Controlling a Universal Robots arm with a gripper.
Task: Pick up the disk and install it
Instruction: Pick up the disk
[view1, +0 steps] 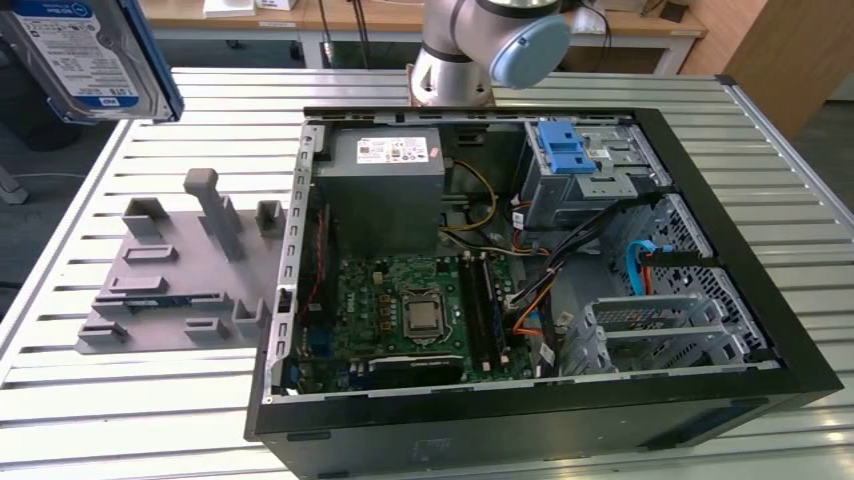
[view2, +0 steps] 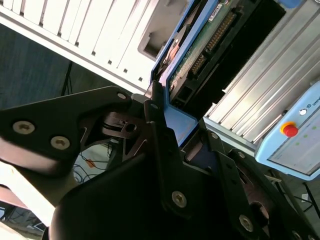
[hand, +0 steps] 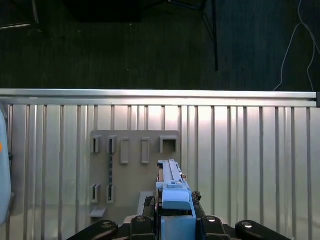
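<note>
Disk (view1: 80, 55) is held aloft, clamped in the claw (view2: 180, 127). The fingers (view2: 156, 125) are drawn in narrow on the bright blue carrier at one end, and the circuit-board side shows in the second wrist view. In the exterior view the disk sits high toward the exterior view's left, close to the lens with its label side facing. The frame edge cuts it off, and there is open air all round it. In the first wrist view the disk (hand: 172, 192) shows edge-on between the dark links, with the slotted grey fixture (hand: 132, 165) behind it and well apart. The fixture (view1: 174, 270) lies on the slatted metal surface (view1: 134, 410), just beside the open computer case (view1: 534, 415) on the exterior view's left. Inside the case are a drive cage with a blue latch (view1: 567, 150) at the far corner, a grey power-supply box (view1: 387, 165), a motherboard (view1: 414, 310) and loose cables crossing between them. The arm base (view1: 467, 50) stands behind the case. A pendant with a red button (view2: 295, 127) sits partly out of frame. Contact on the disk's far face is hidden by the carrier.
</note>
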